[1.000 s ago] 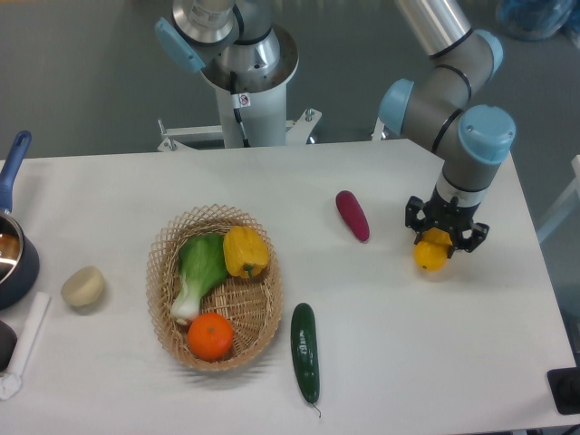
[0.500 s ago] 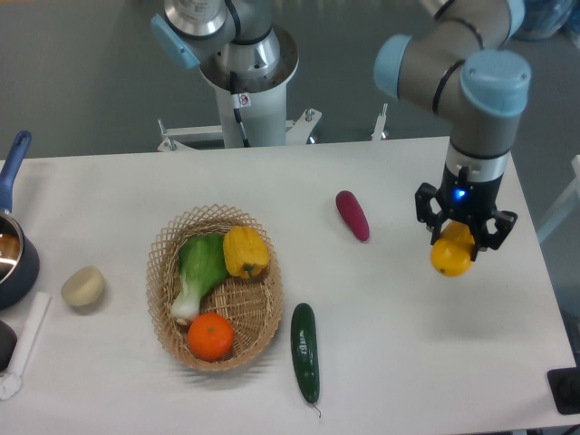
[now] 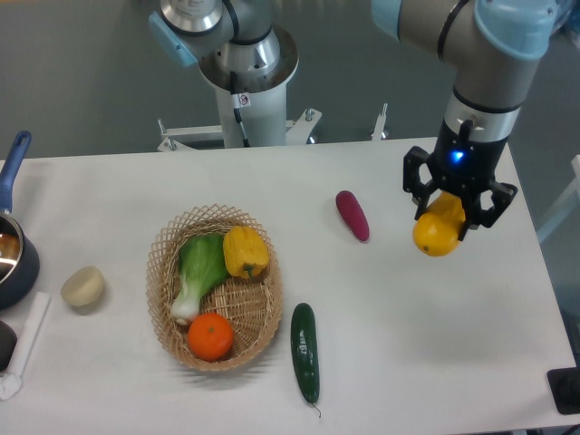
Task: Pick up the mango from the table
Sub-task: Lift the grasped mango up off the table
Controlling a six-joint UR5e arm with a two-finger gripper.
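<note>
Bare table (image 3: 471,317) lies under and around the gripper (image 3: 450,210) holding the mango (image 3: 438,231) — nearest obstacles are the purple vegetable (image 3: 352,215) to its left and the cucumber (image 3: 305,352) further off, with the basket (image 3: 172,290) well apart.

Wicker basket (image 3: 172,272) of vegetables, cucumber (image 3: 304,351), purple eggplant (image 3: 352,215)
</note>
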